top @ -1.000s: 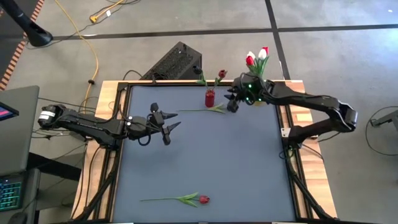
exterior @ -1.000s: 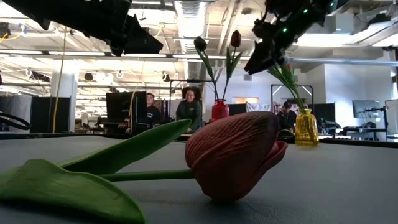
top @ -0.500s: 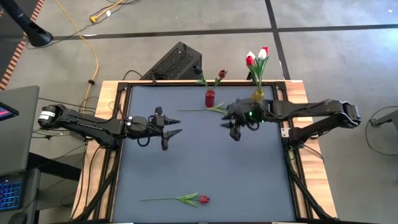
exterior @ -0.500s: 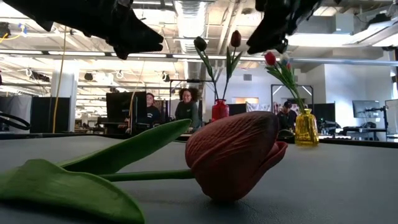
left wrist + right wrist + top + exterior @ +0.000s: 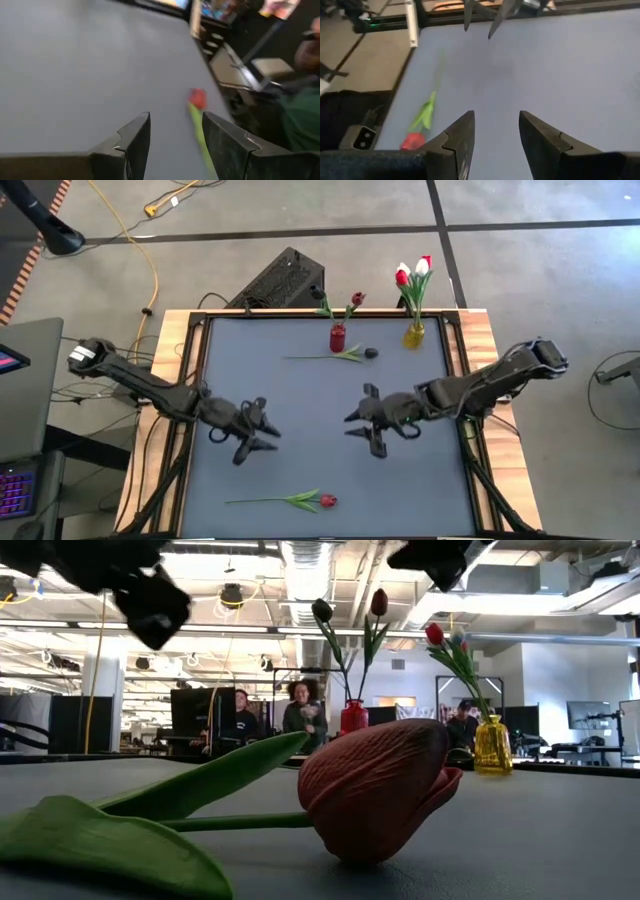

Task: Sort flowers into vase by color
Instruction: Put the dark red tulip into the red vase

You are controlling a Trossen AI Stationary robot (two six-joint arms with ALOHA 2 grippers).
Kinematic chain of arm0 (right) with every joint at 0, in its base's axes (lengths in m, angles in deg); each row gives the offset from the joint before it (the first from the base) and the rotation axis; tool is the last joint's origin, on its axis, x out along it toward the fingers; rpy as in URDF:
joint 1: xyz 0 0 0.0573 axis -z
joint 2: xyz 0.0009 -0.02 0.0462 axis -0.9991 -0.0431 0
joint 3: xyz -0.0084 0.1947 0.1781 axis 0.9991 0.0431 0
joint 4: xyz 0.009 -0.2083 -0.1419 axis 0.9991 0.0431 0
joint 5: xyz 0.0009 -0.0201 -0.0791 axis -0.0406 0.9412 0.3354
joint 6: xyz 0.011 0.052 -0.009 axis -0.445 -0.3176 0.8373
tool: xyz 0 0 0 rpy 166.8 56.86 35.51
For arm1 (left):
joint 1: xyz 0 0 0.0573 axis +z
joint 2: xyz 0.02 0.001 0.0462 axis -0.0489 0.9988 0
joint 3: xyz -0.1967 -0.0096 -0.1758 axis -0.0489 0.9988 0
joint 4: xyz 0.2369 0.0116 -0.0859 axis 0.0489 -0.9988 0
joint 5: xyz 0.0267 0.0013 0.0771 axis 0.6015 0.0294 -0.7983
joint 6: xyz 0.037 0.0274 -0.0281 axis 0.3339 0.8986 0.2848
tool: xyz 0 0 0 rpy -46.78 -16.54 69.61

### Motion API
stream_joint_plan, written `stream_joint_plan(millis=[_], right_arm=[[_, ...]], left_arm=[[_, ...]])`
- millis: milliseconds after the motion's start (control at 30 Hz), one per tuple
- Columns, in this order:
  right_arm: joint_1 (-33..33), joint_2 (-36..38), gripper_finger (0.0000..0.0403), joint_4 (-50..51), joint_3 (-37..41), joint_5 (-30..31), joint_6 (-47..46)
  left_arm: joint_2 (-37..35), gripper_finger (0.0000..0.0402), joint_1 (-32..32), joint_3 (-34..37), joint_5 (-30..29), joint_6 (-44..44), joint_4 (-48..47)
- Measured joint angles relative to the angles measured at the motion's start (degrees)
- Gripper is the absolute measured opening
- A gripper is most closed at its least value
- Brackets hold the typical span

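A red tulip (image 5: 327, 501) lies flat on the grey mat near its front edge, its stem pointing to the table's left. It also shows in the low view (image 5: 380, 790), the left wrist view (image 5: 198, 98) and the right wrist view (image 5: 411, 141). A dark tulip (image 5: 371, 353) lies on the mat in front of the vases. A red vase (image 5: 338, 338) holds two dark tulips. A yellow vase (image 5: 413, 335) holds red and white tulips. My left gripper (image 5: 265, 434) and right gripper (image 5: 355, 425) hover open and empty over the mat's middle, facing each other.
Wooden rails and a black frame (image 5: 190, 380) edge the mat on all sides. Both vases stand at the far edge. The low view shows people (image 5: 302, 710) sitting in the room behind the table. The mat between the grippers and the red tulip is bare.
Both arms have swung toward the table's near edge. My right gripper has left the vases at the far edge and come over the mat's middle, turning to face left. My left gripper has moved nearer and turned toward the red tulip. No flower has moved.
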State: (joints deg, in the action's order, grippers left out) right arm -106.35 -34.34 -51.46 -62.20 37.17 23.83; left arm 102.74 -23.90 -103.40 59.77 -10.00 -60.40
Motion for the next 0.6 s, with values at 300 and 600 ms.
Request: stream_joint_plan(millis=[300, 600], right_arm=[[-6.70, -8.69, 0.0179, -8.89, 0.01, 0.70, -2.52], [-12.26, -16.21, 0.0179, -18.35, 0.02, 0.79, -10.00]], left_arm=[[11.07, 0.0169, -20.39, -7.53, -9.91, -10.90, -2.98], [28.69, 0.0169, -31.03, -26.93, -20.10, -16.79, -24.49]])
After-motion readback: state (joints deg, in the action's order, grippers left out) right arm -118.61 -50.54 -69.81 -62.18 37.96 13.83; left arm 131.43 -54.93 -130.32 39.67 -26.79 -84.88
